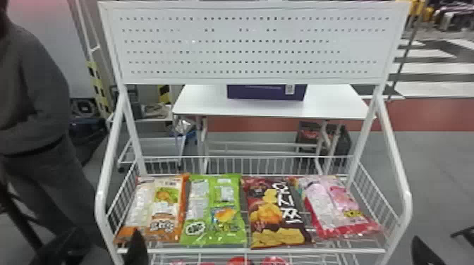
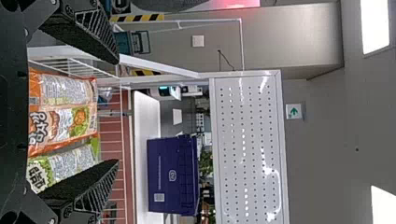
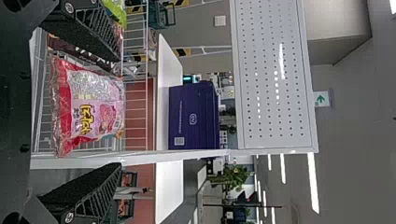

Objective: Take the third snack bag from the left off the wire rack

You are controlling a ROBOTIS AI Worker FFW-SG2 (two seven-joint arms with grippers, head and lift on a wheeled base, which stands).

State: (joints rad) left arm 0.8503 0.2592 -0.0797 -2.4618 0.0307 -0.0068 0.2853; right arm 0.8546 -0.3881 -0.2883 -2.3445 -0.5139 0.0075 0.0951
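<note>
Lying flat on the wire rack (image 1: 247, 165) as snack bag (image 1: 277, 211) 3 from the left, easy to reach for the wide-open, empty left pincer (image 2: 114, 112) and right pincer (image 3: 119, 109) low in front.

head view: forward and down onto the wire rack (image 1: 282, 251), from just in front of it. wrist views: low at the rack's front edge, turned sideways, facing its perforated panel (image 2: 245, 149). shared by all three: that panel and the blue box (image 3: 194, 114) behind the rack.
</note>
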